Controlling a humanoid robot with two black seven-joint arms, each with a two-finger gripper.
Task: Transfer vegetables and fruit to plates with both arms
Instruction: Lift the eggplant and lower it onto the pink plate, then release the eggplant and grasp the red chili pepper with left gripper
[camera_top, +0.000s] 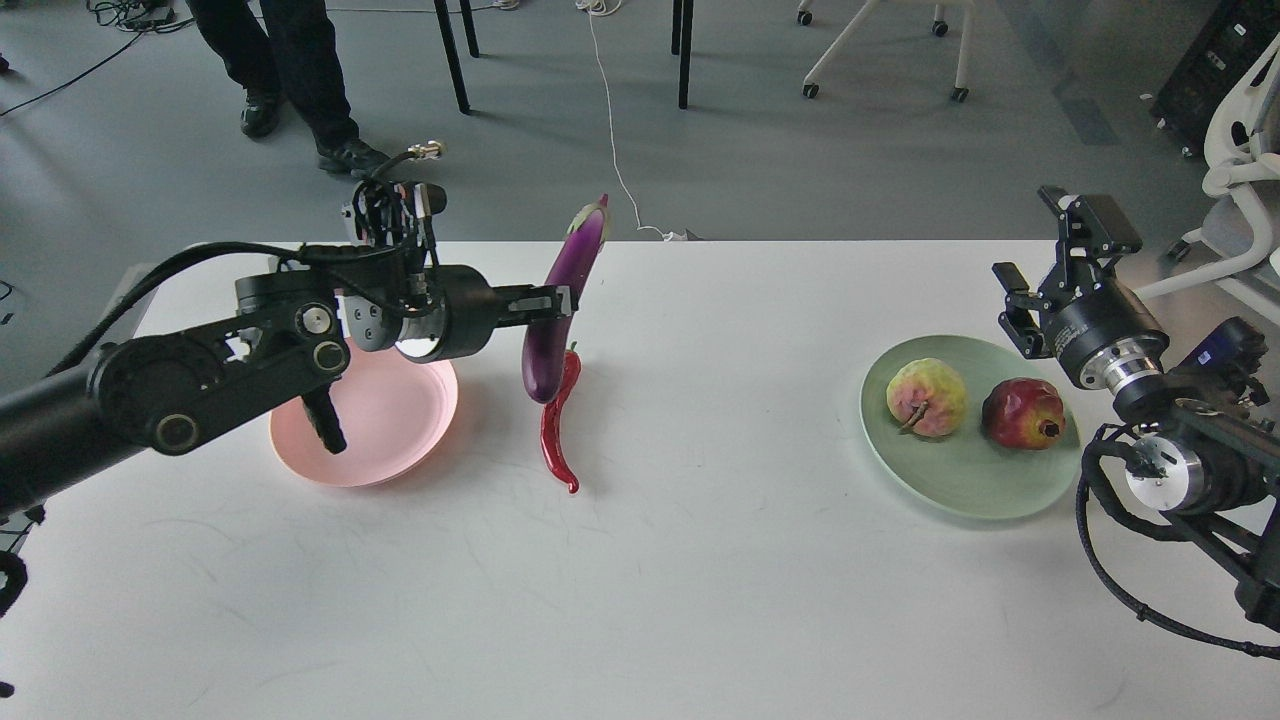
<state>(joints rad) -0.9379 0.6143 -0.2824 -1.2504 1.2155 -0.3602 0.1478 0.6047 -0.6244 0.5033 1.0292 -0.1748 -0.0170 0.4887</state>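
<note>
Midway through the job, your left gripper (556, 301) has the eggplant (562, 300) clamped around its middle and lifted, the purple body hanging nearly upright with its pale cap toward the far edge of the white table (700, 560). The fingers close on it from the left, and the eggplant's lower end hangs just above, or perhaps touching, the top of the red chili pepper (559, 432); you cannot tell which from this angle. The chili lies on the table just to the right of the pink plate (400, 440), which looks bare where your arm does not cover it.

On the other side, the fruit half appears done: the bumpy yellow-green fruit (927, 397) and the pomegranate (1023, 414) sit side by side, apart from each other, on the pale green plate (960, 490). Your right gripper (1040, 255) hangs above and beyond that plate, its 2 fingers spread and holding nothing.

The step in hand looks like carrying the eggplant to the pink plate. The next move calls for a short swing to the left, then a descent low enough for the long vegetable to lie flat rather than topple off the rim. That leaves 1 item, the chili, for a later pick.
</note>
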